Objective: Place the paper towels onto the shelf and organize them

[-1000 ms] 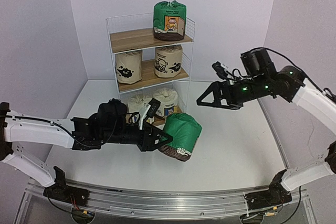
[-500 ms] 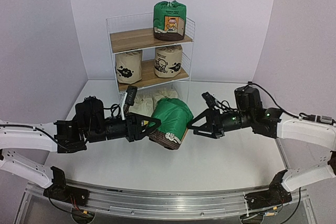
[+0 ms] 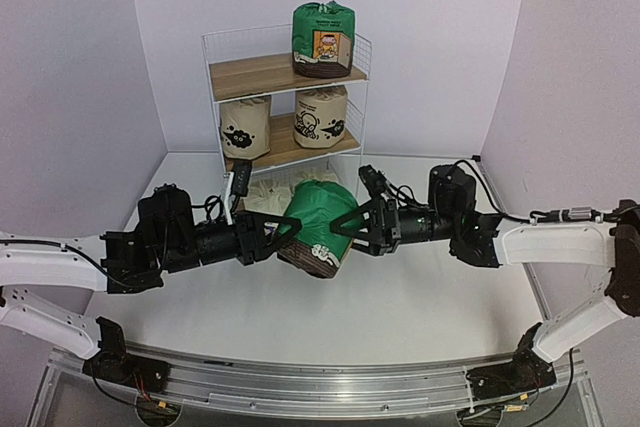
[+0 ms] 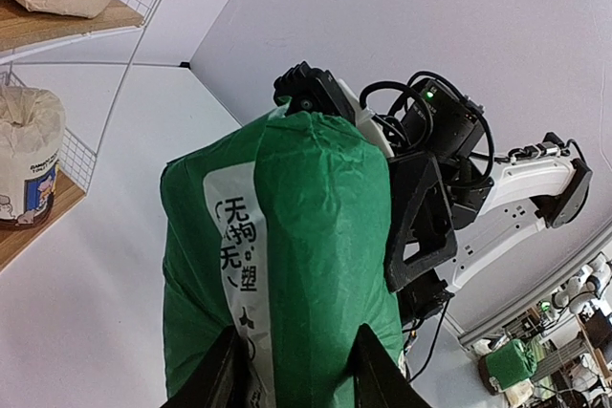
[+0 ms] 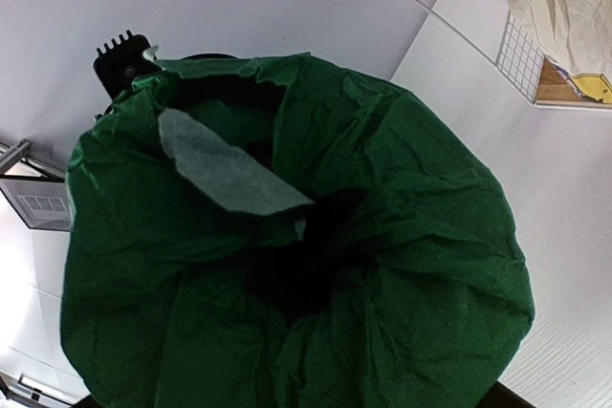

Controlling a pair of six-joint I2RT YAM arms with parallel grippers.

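My left gripper (image 3: 285, 239) is shut on a green paper towel roll (image 3: 318, 227), held on its side in the air in front of the shelf (image 3: 285, 72). In the left wrist view its fingers (image 4: 225, 360) pinch the roll's (image 4: 296, 236) wrapper above the base. My right gripper (image 3: 352, 230) meets the roll from the right with its jaws spread around the gathered top. One right finger (image 4: 421, 207) lies along the roll's side. The right wrist view is filled by the gathered green top (image 5: 316, 236), and my own fingers are hidden there.
Another green roll (image 3: 323, 39) stands on the top board. Two beige rolls (image 3: 245, 127) (image 3: 321, 115) sit on the middle tier. White rolls (image 3: 265, 192) (image 4: 29, 169) on the bottom tier are partly hidden behind the arms. The left half of the top board is bare.
My left arm drew the green roll back to the left and slightly up. My right arm swung down and left from high on the right until its jaws closed in around the roll's top.
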